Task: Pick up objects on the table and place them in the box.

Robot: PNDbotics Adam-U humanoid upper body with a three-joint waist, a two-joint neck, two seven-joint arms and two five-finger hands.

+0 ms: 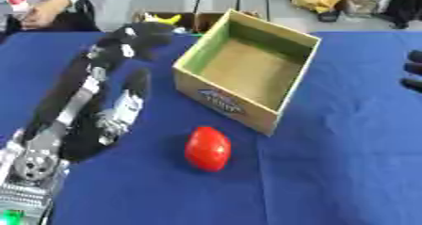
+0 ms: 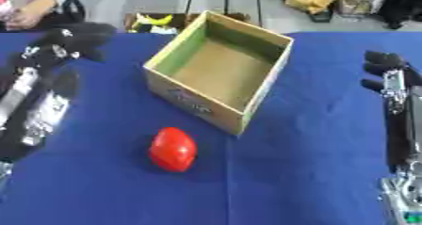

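Red fruit-like object (image 1: 207,148) lies mid-tabletop (image 1: 329,172), just before the open box's (image 1: 247,68) near corner; the box looks empty. It looks smooth, rounded, probably light: grasp across its middle. Left hand (image 1: 136,36) reaches far-left, fingers open, holding nothing; right hand (image 2: 387,71) at the right edge, fingers unclear.

box (image 1: 284,61) mid-table | object (image 1: 207,148) just before it | left hand (image 1: 140,33) left | right hand (image 2: 387,68) right
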